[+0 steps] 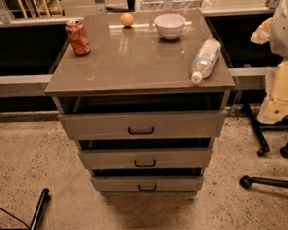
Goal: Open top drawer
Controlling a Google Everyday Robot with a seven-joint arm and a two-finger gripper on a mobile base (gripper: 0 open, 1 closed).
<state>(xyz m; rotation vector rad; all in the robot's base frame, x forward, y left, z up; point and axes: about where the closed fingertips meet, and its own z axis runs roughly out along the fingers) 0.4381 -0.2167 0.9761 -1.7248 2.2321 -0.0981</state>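
Observation:
The top drawer (pixel 142 125) is the widest front of a grey-brown cabinet, with a small dark bar handle (pixel 141 131) at its centre. Its front stands a little out from the cabinet body, with a dark gap between it and the cabinet top (pixel 130 63). Two narrower drawer fronts (pixel 145 159) (pixel 147 182) sit below it, each also slightly out. My arm's white and cream parts show at the right edge, and the gripper (pixel 277 108) hangs there, well to the right of the cabinet, higher than the cabinet top and touching nothing.
On the cabinet top stand an orange soda can (pixel 78 37), an orange ball (pixel 127 19), a white bowl (pixel 170 25) and a lying plastic bottle (pixel 205 59). Chair legs with castors (pixel 267 177) are at the right. A dark bar (pixel 37 213) lies on the floor at the left.

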